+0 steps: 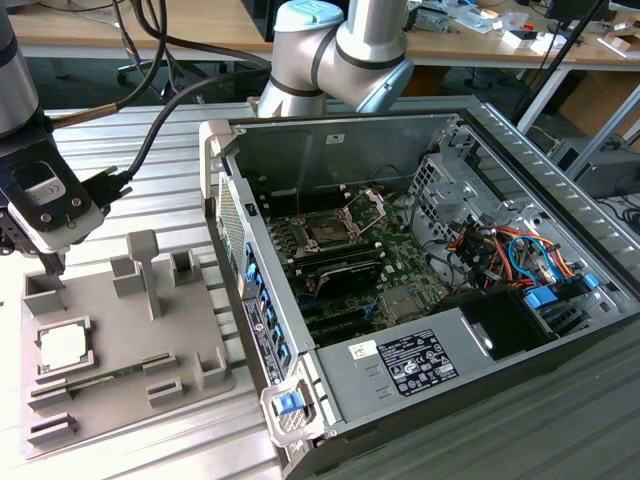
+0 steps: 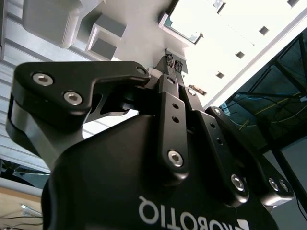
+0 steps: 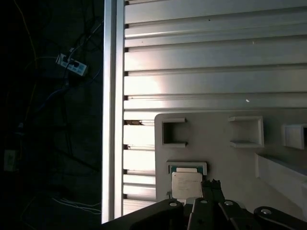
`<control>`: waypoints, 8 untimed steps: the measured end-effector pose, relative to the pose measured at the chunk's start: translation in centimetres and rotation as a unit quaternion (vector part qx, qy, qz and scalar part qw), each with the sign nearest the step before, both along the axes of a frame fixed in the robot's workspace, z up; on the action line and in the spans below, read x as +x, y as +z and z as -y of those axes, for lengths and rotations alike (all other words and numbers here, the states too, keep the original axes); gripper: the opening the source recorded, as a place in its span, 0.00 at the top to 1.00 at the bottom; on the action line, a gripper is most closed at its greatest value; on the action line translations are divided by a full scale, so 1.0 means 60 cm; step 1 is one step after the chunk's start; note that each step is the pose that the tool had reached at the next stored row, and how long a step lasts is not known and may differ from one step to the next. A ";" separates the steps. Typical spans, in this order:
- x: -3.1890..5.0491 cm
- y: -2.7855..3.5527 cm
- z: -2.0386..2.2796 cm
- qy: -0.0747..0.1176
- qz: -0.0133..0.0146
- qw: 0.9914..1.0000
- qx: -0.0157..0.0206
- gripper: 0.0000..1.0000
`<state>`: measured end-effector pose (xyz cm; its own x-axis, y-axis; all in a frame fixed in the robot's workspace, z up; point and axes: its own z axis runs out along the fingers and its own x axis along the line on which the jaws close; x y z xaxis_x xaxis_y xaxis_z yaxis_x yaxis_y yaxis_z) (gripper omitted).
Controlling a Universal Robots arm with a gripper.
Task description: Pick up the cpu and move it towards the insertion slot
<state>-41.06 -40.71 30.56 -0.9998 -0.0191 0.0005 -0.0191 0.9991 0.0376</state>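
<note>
Hanging where, that black two-fingered claw? asks the first.

Over the far left corner of the grey moulded plastic tray, at the exterior view's left, answers the second. It points down at the tray, which lies on the ribbed aluminium desk.

How do its fingers stand?

Drawn together. In the second wrist view the claw has its tips closed up with nothing between them, and in the first wrist view the claw looks just as narrow and just as empty.

Where does the chip lie?

The small flat square cpu with the pale silver top rests in a square recess at the tray's left side, nearer than the claw and apart from it. In the first wrist view the cpu shows just beside the tips.

What about the socket?

The square dark insertion slot with the silver frame sits inside the open grey computer case, well to the right of the tray. Its hinged metal plate stands raised.
</note>
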 end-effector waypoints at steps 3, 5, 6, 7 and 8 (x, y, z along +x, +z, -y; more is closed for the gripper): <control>0.000 0.000 0.0006 0.000 0.000 1.000 0.000 0.89; 0.000 -0.001 0.0012 0.000 0.000 1.000 0.000 0.89; 0.000 -0.001 0.0015 0.000 0.000 1.000 0.000 0.89; 0.000 -0.001 0.0020 0.000 0.000 1.000 0.000 0.89; 0.000 -0.001 0.0022 0.000 0.000 1.000 0.000 0.89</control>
<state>-41.06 -40.84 30.48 -0.9998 -0.0191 0.0005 -0.0191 0.9991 0.0376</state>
